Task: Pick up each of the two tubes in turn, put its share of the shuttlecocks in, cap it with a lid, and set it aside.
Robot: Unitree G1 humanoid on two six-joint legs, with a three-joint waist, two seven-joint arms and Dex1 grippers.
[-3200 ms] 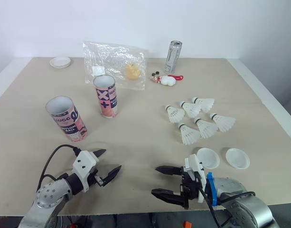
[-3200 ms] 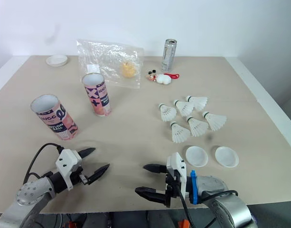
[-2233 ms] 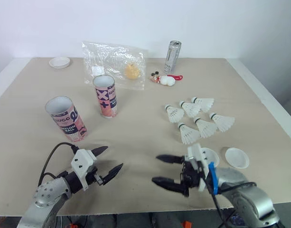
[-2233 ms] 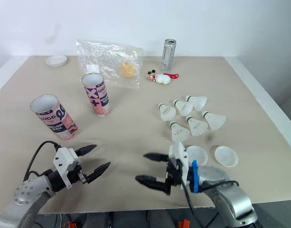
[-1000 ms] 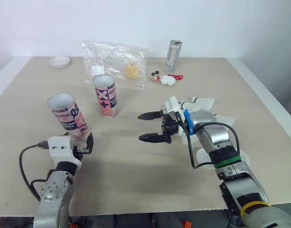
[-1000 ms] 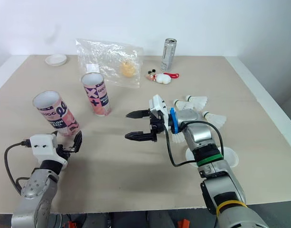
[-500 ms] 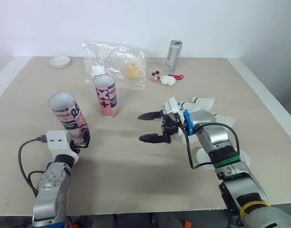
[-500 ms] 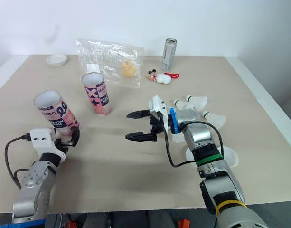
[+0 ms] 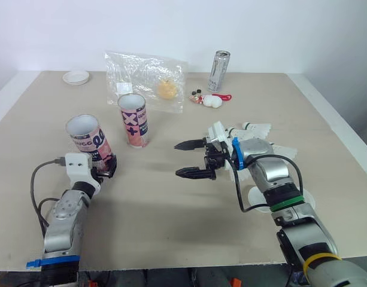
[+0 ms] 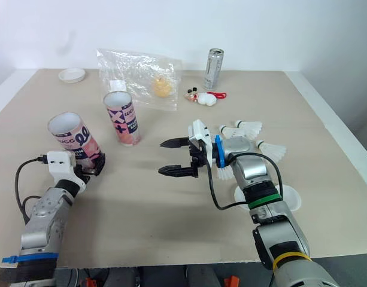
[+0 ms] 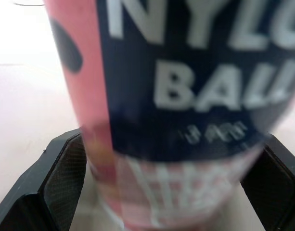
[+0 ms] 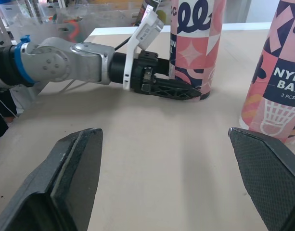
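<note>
Left gripper [image 9: 106, 168] advanced, straddled tube [image 9: 87, 136] low at base; judged light, crushable cardboard, mid-wall grip safer. Right gripper [image 9: 178, 159] spread.

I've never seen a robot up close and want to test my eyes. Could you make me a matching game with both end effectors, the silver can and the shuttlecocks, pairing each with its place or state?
1. left end effector
2. right end effector
3. silver can
4. shuttlecocks

A. standing near the far edge of the table
B. open, holding nothing
C. lying clustered on the robot's right
D. open around the nearer tube, at its base

Pairs: 1-D, 2-B, 3-A, 4-C
</note>
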